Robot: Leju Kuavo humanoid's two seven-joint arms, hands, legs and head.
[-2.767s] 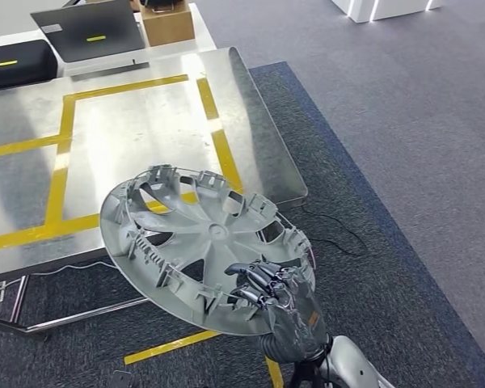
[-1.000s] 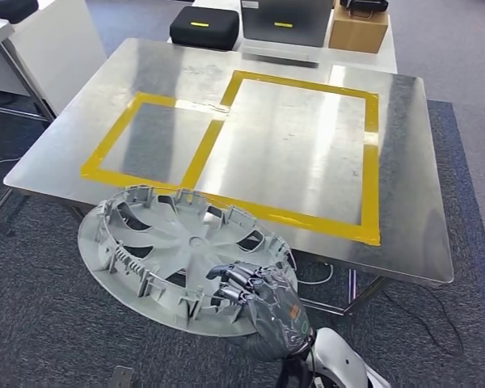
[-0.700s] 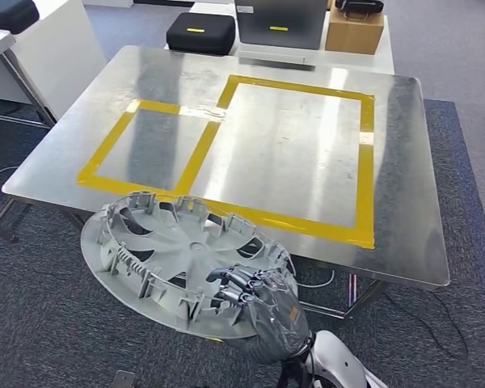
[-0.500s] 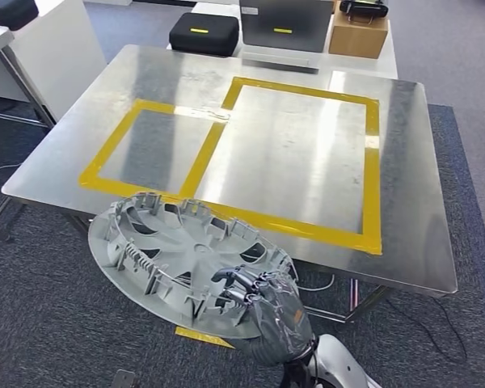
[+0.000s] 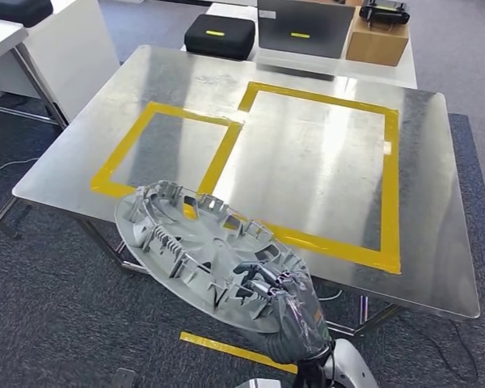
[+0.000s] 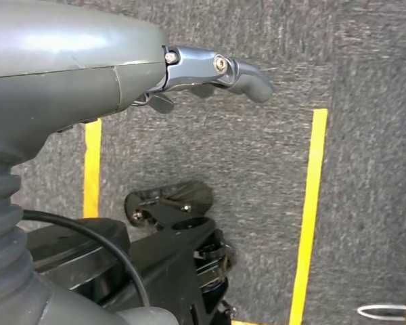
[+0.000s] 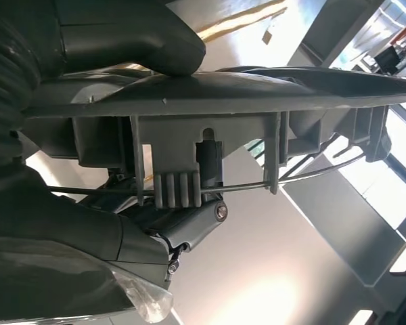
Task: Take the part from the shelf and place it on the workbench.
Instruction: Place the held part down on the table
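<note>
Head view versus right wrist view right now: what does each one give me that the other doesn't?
Head view alone: the whole hubcap, its far edge over the workbench's near edge, the yellow tape squares, a black case, a cardboard box, the carpet.

Right wrist view alone: the hubcap's rim clips and wire ring up close, with the thumb on one face and fingers on the other.

Both: the right robot hand gripping the hubcap, and the shiny bench top.

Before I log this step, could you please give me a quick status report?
Right hand grips hubcap by its rim, overhanging workbench near edge. Left hand holds nothing. Taped squares bare.
</note>
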